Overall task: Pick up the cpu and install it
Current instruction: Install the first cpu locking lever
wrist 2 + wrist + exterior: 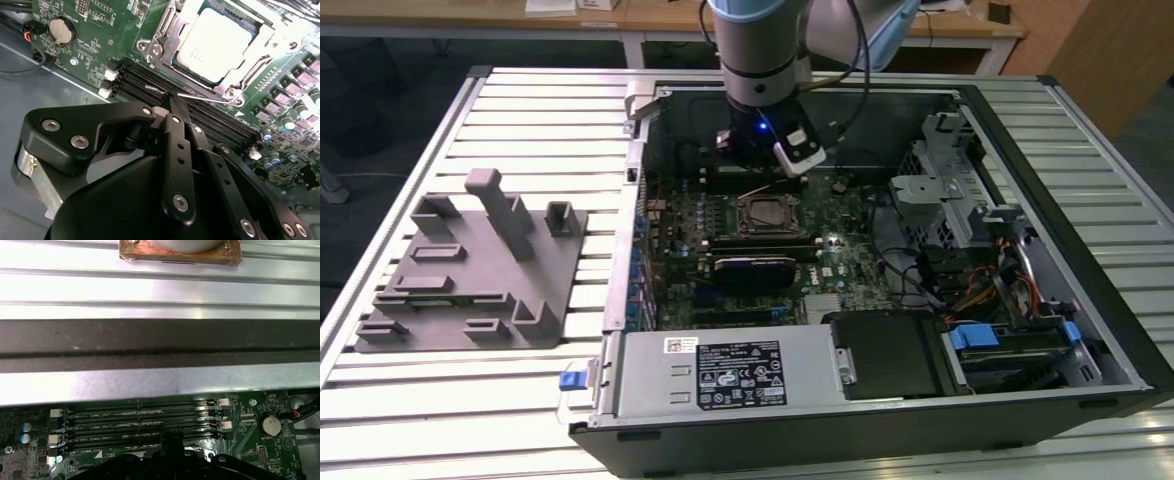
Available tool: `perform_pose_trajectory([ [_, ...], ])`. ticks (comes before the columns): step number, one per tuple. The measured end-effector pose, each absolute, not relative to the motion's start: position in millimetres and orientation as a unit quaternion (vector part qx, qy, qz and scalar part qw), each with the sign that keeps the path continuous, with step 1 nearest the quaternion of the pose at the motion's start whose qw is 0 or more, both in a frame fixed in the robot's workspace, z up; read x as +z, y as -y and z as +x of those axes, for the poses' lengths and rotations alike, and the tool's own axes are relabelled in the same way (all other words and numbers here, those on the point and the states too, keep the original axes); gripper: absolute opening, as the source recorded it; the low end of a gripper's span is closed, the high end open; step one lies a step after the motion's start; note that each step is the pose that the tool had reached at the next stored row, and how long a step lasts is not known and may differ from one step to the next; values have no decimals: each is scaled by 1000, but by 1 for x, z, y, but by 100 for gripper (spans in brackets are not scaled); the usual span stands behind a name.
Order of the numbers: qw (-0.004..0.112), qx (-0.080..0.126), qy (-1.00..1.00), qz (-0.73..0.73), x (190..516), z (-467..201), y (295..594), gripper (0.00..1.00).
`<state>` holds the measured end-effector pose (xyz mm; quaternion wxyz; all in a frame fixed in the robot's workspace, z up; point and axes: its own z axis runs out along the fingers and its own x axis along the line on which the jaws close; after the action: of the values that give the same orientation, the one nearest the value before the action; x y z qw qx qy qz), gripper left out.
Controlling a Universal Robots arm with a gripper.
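- Grey plastic tray (467,270) with upright posts sits on the slatted table (400,400) at the exterior view's left, well apart from the open PC case (881,400); nothing pale or chip-like is visible on it.
- Robot arm (761,50) comes down into the case from above; gripper (767,165) hangs over the motherboard (841,270), just beyond the CPU socket (765,213) toward the case's far wall.
- In the second wrist view the cpu (217,42) lies flat inside the socket frame (165,37), silvery top facing up. The frame's load plate looks lowered, and a thin retention lever (200,97) runs along the socket edge, apparently unlatched.
- Gripper (175,102) in the second wrist view: fingers drawn together to a narrow tip, clenched on nothing, poised over the memory slots (150,80) just beside the socket and near the lever. The cpu is apart from it.
- The first wrist view shows the same memory slots (145,422), a coin cell (271,425) and the case wall (160,340).
- Judgement: pick and seating appear done; step in hand is the securing stage. Finishing calls for latching the lever without shifting the chip.
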<state>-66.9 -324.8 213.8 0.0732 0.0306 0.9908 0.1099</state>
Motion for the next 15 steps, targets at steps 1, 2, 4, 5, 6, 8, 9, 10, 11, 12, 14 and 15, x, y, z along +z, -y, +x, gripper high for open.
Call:
perform_pose_trajectory([
  [1,73,110,-991,31,214,-67,324,11],
  [2,73,110,-991,31,214,-67,324,11],
  [4,74,111,-991,31,213,-67,324,11],
  [5,76,111,-990,30,213,-67,324,11],
  [6,78,111,-990,30,212,-67,324,11],
  [8,81,111,-990,29,210,-67,324,11],
  [9,82,111,-990,29,210,-67,324,11],
  [10,84,111,-990,29,209,-67,324,11],
  [11,86,111,-990,28,209,-67,324,11],
  [12,88,111,-990,28,208,-67,324,11],
  [14,91,111,-989,27,207,-67,324,11],
  [15,92,111,-989,27,206,-67,324,11],
])
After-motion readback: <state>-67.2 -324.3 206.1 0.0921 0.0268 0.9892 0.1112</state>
